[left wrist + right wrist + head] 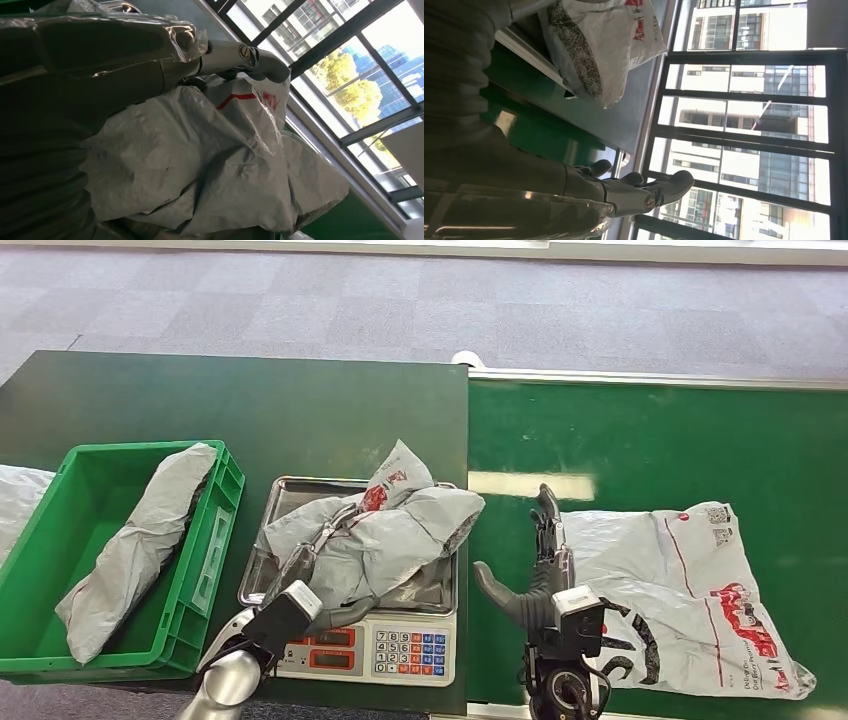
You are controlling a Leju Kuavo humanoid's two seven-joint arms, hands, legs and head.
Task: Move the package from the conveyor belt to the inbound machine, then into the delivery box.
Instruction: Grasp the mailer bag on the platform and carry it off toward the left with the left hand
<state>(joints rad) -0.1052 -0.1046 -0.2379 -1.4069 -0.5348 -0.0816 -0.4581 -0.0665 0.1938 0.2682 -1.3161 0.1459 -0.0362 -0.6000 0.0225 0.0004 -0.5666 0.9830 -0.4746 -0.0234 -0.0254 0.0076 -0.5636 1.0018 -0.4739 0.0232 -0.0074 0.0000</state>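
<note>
Grey plastic, crumpled: the package (375,530) lies on the scale (405,645), its long axis running from the left hand (300,580) up and away to the right, the printed corner pointing away from the robot. The left hand is against the near-left end, fingers on the bag; whether they have closed on it I cannot tell. For a clean lift toward the crate (215,530) on that hand's left, I would gather a thick fold, not loose film. The right hand (535,565) hovers open beside the scale, holding nothing, another bag (700,590) on its right.
</note>
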